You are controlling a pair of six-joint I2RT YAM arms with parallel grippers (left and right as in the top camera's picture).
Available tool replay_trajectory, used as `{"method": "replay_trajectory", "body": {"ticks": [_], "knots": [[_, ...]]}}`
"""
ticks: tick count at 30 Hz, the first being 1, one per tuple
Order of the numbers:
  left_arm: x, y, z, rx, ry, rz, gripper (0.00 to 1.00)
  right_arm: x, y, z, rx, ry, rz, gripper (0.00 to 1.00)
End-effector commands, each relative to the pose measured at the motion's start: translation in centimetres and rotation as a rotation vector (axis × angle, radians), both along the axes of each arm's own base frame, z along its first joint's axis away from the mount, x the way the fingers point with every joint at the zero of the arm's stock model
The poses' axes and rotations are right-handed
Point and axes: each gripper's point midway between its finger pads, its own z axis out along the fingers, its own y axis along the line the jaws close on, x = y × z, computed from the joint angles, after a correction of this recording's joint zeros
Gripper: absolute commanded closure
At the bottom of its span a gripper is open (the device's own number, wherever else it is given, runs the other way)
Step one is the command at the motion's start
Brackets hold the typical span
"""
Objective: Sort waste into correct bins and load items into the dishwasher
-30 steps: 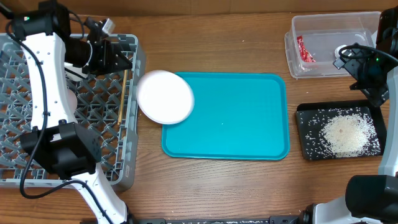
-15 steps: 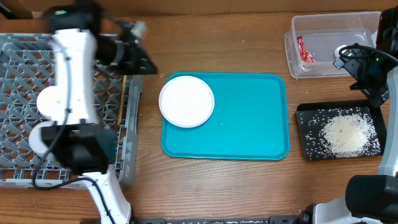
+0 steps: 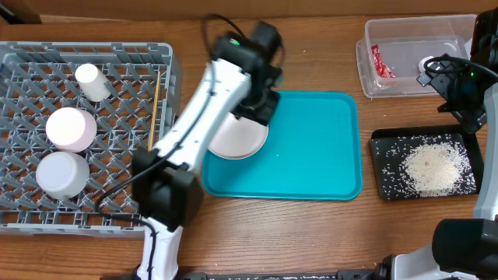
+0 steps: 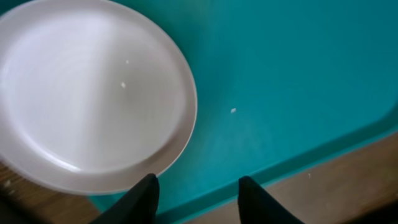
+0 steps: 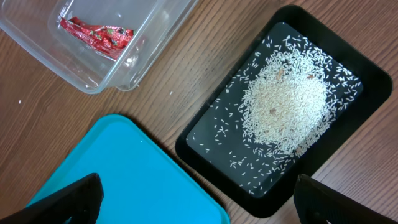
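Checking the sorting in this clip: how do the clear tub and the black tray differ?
The clear tub is see-through with taller walls; the black tray is opaque and shallow. The clear tub holds a red wrapper; the black tray holds rice grains. Both are rectangular and sit on the table, right of the teal tray.

The wooden bench [image 3: 311,233] carries a grey dish rack [image 3: 47,48] at left, a teal tray [image 3: 327,155] mid-bench, and a clear tub [image 3: 405,58] and black tray [image 3: 385,155] at right.

Large white plate [image 3: 238,140] half hidden under blurred left arm [image 3: 204,103] (overhead), clear tub [image 5: 43,37] partly covered by right arm
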Motion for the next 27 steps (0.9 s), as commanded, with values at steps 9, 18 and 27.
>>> {"method": "replay_trajectory", "body": {"ticks": [9,18,27], "knots": [[0.3,0.0,-9.5,0.292,-0.042,0.174,0.69,0.1,-0.2,0.4,-0.008,-0.013,-0.007,0.00],[0.2,0.6,-13.3,0.364,-0.006,0.166,0.71,0.1,-0.2,0.4,-0.008,-0.013,-0.007,0.00],[-1.2,-0.6,-14.7,0.307,0.093,0.163,0.96,0.1,-0.2,0.4,-0.008,-0.013,-0.007,0.00]]}}
